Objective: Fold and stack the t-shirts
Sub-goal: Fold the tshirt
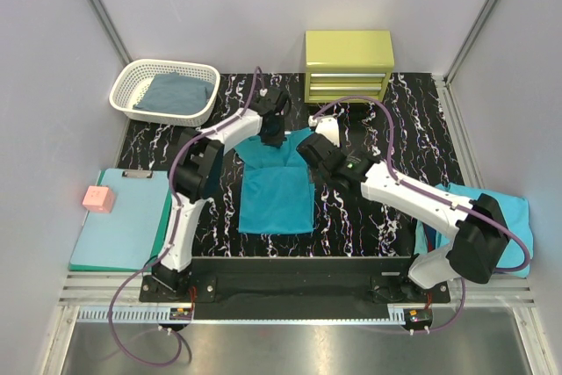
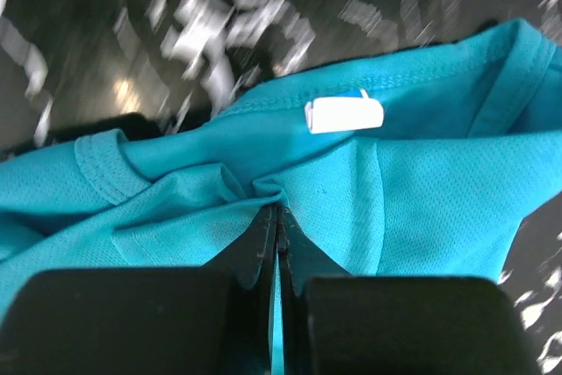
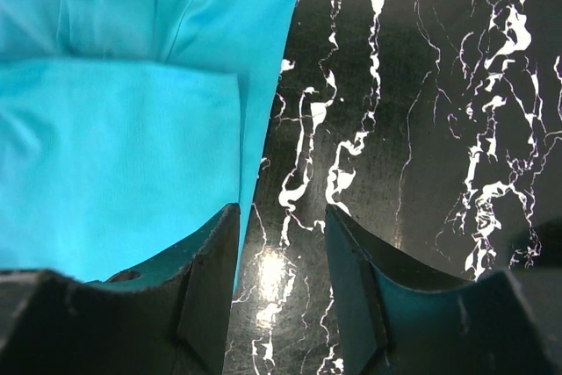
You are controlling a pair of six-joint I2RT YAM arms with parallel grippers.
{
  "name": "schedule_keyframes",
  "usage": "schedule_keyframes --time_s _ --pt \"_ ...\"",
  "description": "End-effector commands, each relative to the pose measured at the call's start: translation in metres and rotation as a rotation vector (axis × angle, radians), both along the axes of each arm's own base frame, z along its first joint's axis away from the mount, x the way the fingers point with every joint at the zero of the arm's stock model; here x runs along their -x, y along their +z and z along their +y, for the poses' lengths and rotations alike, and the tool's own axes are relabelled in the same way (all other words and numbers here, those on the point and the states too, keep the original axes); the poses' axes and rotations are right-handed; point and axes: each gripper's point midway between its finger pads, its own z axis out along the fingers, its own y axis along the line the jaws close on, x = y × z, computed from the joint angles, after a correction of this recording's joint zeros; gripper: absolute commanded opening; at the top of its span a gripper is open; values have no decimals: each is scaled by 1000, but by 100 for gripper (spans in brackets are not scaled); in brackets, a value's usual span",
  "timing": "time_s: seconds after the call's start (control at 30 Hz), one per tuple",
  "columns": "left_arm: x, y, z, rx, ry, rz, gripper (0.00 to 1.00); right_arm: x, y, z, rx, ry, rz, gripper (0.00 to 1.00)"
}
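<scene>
**Collar pinched on the left, right hand open at the shirt's side edge**

The teal t-shirt lies in the middle of the black marbled mat, collar at the far end and hem toward my bases. Its lower part is a neat rectangle with straight side edges, and bare mat runs down both sides of it. There is more open mat on the right than on the left, where my own left arm crosses. Beyond the collar, a strip of mat separates the shirt from the yellow-green drawer chest. The white basket sits at the far left corner with a folded blue-grey garment in it. The mint clipboard and a pink block are off the mat on the left.

My left gripper is closed tight on a fold of the teal cloth just below the neckline. The fabric bunches into creases at the pinch. The white label shows inside the ribbed collar.

My right gripper stands partly open and holds nothing. One finger is over the shirt's right edge and the other is over bare mat. I cannot tell whether it touches the cloth. Here the fabric lies smooth, with one layer folded over another.

A lighter turquoise t-shirt lies at the right, beside my right arm's base.
</scene>
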Motion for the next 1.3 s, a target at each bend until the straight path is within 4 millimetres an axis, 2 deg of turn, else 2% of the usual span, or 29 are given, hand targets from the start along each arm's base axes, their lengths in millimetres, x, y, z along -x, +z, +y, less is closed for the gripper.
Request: schedule_keyframes --time_s 0.0,0.07,0.1,0.17,0.2,0.3,0.43,0.47,0.6,0.63,0.67,0.7,0.73,0.77,0.8,0.83,0.87,0.9,0.93,0.97,1.0,1.03,1.07,1.1,1.13,1.17,1.2,1.23,1.27 --pt "-15 -9 -4 0 -37 42 2 -2 3 -14 22 -45 -26 51" --pt "-21 -14 -4 3 -29 53 3 -1 1 -16 29 -50 -21 52" --pt "-32 -7 -5 16 -20 29 3 -2 -1 -18 32 -53 -17 52" --pt "-36 -11 -9 37 -23 41 4 -2 -3 -19 36 -57 -12 52" --pt "-43 -5 -11 51 -20 24 4 -2 -4 -19 35 -57 -7 52" --pt "-52 -5 -14 58 -20 9 6 -3 -6 -20 35 -62 0 52" --pt "-63 -5 -12 46 -15 -16 14 -3 -7 -22 37 -67 6 52" --pt "-69 1 -12 50 -14 -35 17 -3 -7 -23 37 -66 8 52" --pt "-80 25 2 8 19 -109 45 0 -3 -25 29 -73 9 52" --pt "-84 56 4 23 41 -168 49 2 -1 -26 25 -71 8 52" --pt "-74 51 12 -2 58 -159 53 4 1 -25 11 -65 11 52" --pt "-77 68 9 28 64 -225 57 7 8 -26 -7 -56 6 52" --pt "-72 121 10 78 75 -325 69 10 10 -26 -20 -50 7 53" --pt "-52 106 22 44 89 -303 75 13 11 -26 -34 -50 14 53" --pt "-45 122 18 63 90 -354 82 20 11 -29 -51 -59 26 54" --pt "-29 161 21 95 94 -420 94 25 9 -32 -58 -66 35 54" --pt "-9 145 30 60 100 -389 97 30 5 -33 -66 -68 49 54" --pt "7 149 27 56 84 -398 99 39 -4 -38 -82 -84 70 54" --pt "24 172 31 79 84 -440 99 44 -9 -40 -91 -90 80 54" --pt "48 148 36 38 71 -401 99 50 -15 -39 -113 -101 96 54" --pt "59 147 41 34 76 -408 99 57 -26 -43 -110 -107 115 54" --pt "73 159 48 55 89 -436 99 62 -31 -41 -117 -99 125 55" --pt "90 135 58 27 89 -391 99 66 -35 -39 -121 -98 132 55" --pt "101 130 62 39 110 -373 99 70 -42 -38 -126 -107 146 55" --pt "113 136 63 81 108 -377 99 76 -46 -32 -122 -87 156 55" --pt "131 115 66 72 93 -331 99 79 -52 -28 -117 -85 167 55" --pt "143 109 65 86 96 -313 99 84 -56 -21 -117 -69 179 55" --pt "154 114 64 106 89 -323 98 92 -61 -12 -106 -34 189 56" --pt "176 97 59 95 50 -292 97 96 -72 -7 -78 -32 208 56"
